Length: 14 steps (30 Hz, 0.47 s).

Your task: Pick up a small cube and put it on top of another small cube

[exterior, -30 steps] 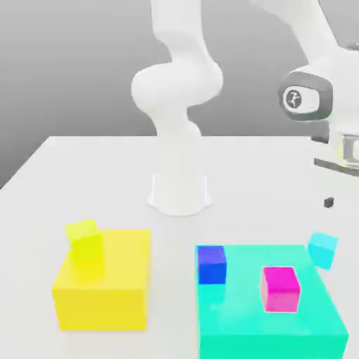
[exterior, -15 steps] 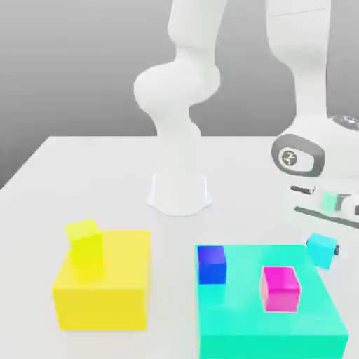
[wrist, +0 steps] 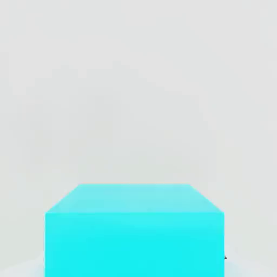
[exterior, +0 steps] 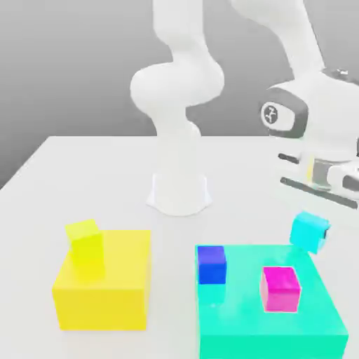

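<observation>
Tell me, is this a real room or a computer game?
Probably a computer simulation, not a real room: a plain white table, a smooth white robot arm, and flat, bright blocks like the yellow block and small cyan cube.

My exterior feed is bright and evenly lit, flat simulator light, no glare or hot spots. The table (exterior: 63, 175) renders near white and the backdrop grades from pale grey at 12 o'clock to darker grey at the table's far edge. Shadows are faint: I get only a soft pale halo around the arm's base (exterior: 179, 196) and slightly darker front faces on the yellow block (exterior: 105, 301) and the turquoise block (exterior: 273, 336), so light comes mostly from above. Edges look a bit soft, with no bending at the borders. My hand feed is washed-out white with the cyan cube (wrist: 135, 232) crisp, its top face lighter than its front.
</observation>
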{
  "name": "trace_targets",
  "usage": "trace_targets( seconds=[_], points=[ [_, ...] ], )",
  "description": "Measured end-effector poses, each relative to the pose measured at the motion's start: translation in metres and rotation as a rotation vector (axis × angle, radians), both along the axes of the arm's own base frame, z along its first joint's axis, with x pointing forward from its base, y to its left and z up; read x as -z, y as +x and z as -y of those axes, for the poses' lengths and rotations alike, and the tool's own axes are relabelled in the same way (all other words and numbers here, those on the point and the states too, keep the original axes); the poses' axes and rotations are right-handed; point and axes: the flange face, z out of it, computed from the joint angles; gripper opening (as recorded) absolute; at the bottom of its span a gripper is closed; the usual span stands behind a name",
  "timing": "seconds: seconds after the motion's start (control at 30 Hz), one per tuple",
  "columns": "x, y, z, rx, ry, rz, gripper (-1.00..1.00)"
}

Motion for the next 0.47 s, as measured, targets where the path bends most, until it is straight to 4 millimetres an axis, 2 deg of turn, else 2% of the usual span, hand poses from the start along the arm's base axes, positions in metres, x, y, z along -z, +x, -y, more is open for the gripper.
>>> trace_targets(
  seconds=[0.1, 0.17, 0.23, 0.33, 0.37, 0.47],
  points=[
    [-0.034, 0.028, 0.068, 0.148, 0.002, -0.003, -1.0],
    [-0.054, 0.038, 0.118, 0.25, 0.005, -0.009, -1.0],
    [-0.046, 0.041, 0.139, 0.294, 0.011, -0.014, -1.0],
    [-0.014, 0.042, 0.146, 0.307, 0.012, -0.015, -1.0],
    [-0.004, 0.042, 0.147, 0.309, 0.011, -0.014, 1.0],
    [-0.004, 0.042, 0.147, 0.309, 0.011, -0.014, 1.0]
  ],
)
